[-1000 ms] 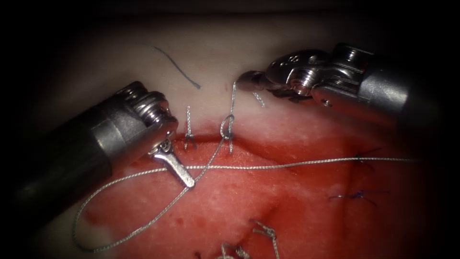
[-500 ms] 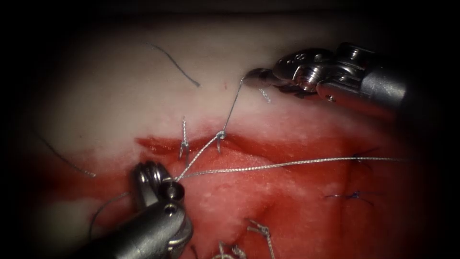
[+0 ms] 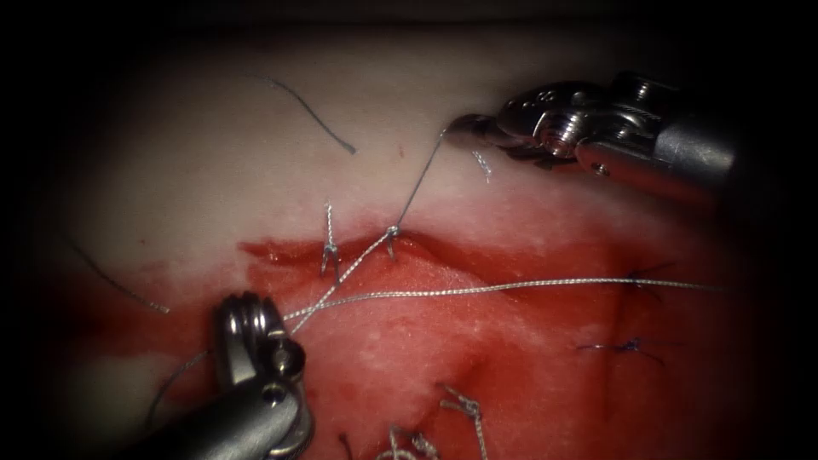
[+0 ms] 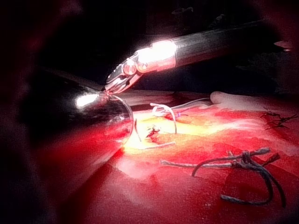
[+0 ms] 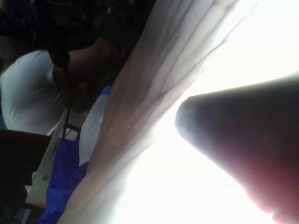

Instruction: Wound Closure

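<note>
At the far left of the endoscope view a thin dark cut end of thread point(image 3: 119, 285) lies on the pale and red pork belly tissue point(image 3: 196, 162). Next to it the steel left gripper point(image 3: 277, 328) comes up from the lower edge; its jaws are closed on the silver braided thread point(image 3: 477, 290), close to the point where two strands of it meet. One strand goes up and to the right to a small tight knot point(image 3: 393, 231) that sits on the long red cut point(image 3: 358, 251), and the other strand runs nearly level across the wet red fluid point(image 3: 511, 341) toward the right side. A slack grey loop of the thread also bends down beside the left gripper. Just to the left of the knot an earlier tied silver stitch point(image 3: 328, 243) stands on the cut with its short ends upright. Above, on the pale tissue, a second loose dark thread end point(image 3: 311, 115) lies curved. From the knot a strand goes straight up and to the right to the shiny right gripper point(image 3: 460, 132), whose jaws are closed on it. I cannot find the needle. Further right two dark blue stitches point(image 3: 635, 290) are in the tissue.
</note>
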You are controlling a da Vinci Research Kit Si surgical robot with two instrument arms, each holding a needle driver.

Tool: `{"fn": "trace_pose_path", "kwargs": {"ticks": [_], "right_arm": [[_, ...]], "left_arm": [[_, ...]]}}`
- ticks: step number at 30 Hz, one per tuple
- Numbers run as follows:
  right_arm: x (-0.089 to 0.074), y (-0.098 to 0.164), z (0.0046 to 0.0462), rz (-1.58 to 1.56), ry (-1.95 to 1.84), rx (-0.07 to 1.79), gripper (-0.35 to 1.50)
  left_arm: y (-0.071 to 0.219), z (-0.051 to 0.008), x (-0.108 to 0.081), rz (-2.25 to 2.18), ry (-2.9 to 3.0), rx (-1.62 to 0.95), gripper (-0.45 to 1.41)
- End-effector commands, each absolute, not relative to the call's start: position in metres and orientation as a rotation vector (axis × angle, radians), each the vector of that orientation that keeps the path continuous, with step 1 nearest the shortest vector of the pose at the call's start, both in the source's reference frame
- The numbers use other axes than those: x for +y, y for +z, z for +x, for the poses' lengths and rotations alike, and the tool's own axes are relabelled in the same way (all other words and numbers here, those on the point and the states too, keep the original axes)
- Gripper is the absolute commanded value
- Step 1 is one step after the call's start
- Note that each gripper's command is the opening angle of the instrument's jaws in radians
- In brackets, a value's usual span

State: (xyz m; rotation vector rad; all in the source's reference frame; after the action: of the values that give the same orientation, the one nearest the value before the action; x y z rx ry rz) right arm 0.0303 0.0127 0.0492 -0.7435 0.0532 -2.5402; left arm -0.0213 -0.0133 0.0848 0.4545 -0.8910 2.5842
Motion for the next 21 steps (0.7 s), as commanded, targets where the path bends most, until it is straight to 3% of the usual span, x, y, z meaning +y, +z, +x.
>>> {"fn": "trace_pose_path", "kwargs": {"ticks": [1, 17, 20, 21], "right_arm": [[0.0142, 0.0481, 0.0308, -0.755, -2.528, 0.041, -0.35], [0.0140, 0.0481, 0.0308, -0.747, -2.523, 0.029, -0.35], [0.0132, 0.0476, 0.0313, -0.858, -2.511, 0.237, -0.35], [0.0129, 0.0474, 0.0314, -0.859, -2.521, 0.280, -0.03]], "left_arm": [[0.0841, -0.0215, -0.0120, 0.448, 2.585, -0.879, -0.45], [0.0841, -0.0218, -0.0116, 0.441, 2.556, -0.890, -0.45], [0.0846, -0.0223, -0.0104, 0.339, 2.419, -1.021, -0.45], [0.0847, -0.0223, -0.0099, 0.320, 2.374, -1.050, -0.45]]}}
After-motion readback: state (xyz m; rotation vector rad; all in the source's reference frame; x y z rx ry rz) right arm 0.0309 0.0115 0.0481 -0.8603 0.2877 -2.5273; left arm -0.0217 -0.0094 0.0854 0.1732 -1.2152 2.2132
